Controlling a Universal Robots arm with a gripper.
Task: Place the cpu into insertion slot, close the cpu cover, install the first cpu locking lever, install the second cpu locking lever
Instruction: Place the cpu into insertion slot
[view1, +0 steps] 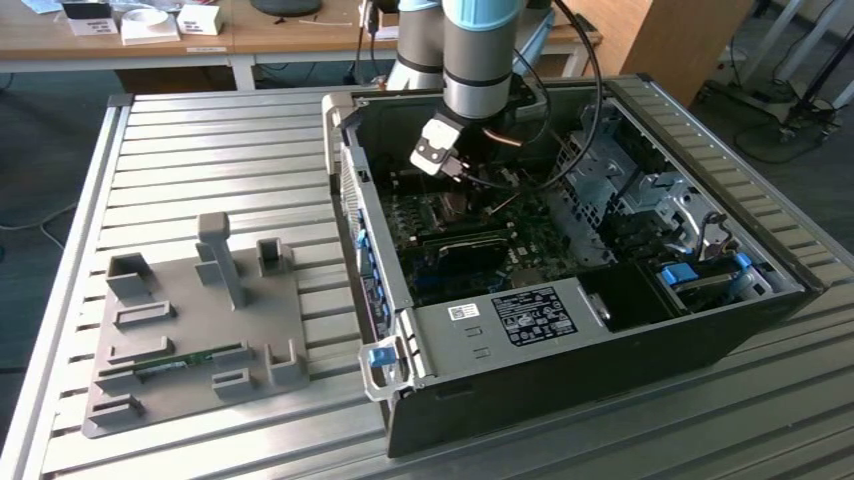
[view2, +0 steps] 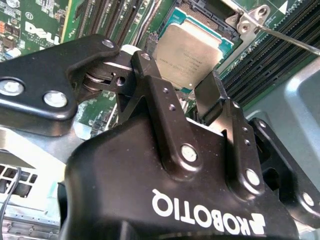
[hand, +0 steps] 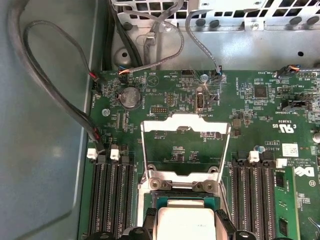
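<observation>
Motherboard (hand: 165, 95) bears open cpu cover (hand: 186, 123); second wrist view shows pincer (view2: 175, 70) gripping cpu (view2: 187, 52).

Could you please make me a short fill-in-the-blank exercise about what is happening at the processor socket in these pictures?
1. The tool grips the ___ between its two fingers.
2. The cpu cover is ___, swung back from the insertion slot.
3. The motherboard is ___ in colour.
Missing words: cpu; open; green.
</observation>
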